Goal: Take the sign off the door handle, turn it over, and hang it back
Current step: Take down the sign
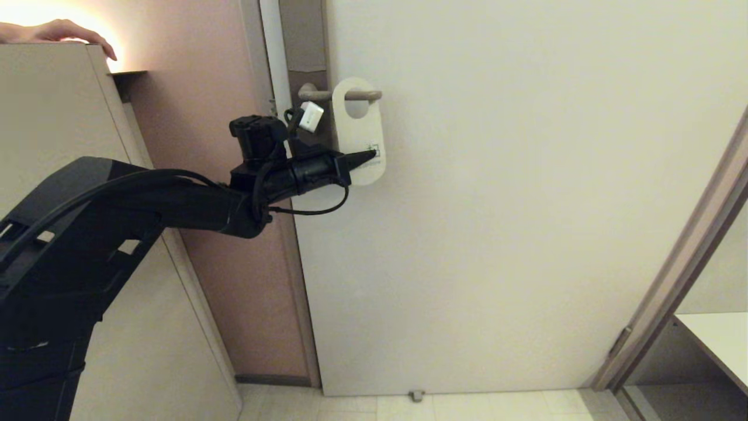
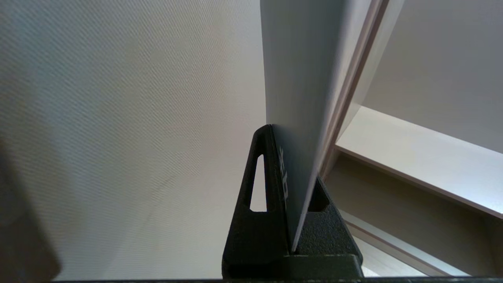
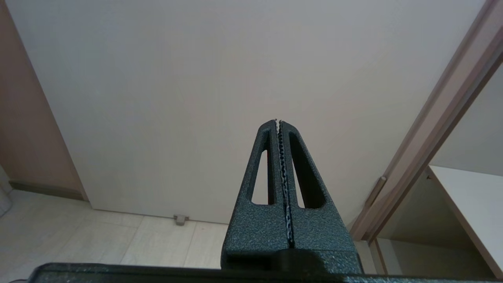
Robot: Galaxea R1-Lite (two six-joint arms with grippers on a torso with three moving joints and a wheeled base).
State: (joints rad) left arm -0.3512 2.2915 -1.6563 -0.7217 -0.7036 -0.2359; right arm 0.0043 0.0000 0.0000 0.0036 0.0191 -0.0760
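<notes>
The sign (image 1: 363, 131) shows its white side in the head view, and the door handle (image 1: 350, 95) passes through its round hole. My left gripper (image 1: 369, 155) reaches in from the left and is shut on the sign's lower part. In the left wrist view the sign (image 2: 298, 98) stands edge-on between the fingers of the left gripper (image 2: 294, 157), its blue face with white letters lying against one finger. My right gripper (image 3: 278, 122) is shut on nothing, pointing at the lower door; it is outside the head view.
A tall backplate (image 1: 304, 76) carries the handle at the edge of the pale door (image 1: 526, 204). A person's hand (image 1: 64, 32) rests on top of a cabinet (image 1: 58, 128) at the left. A shelf (image 1: 716, 345) stands behind the frame at the right. A doorstop (image 1: 416, 396) sits on the floor.
</notes>
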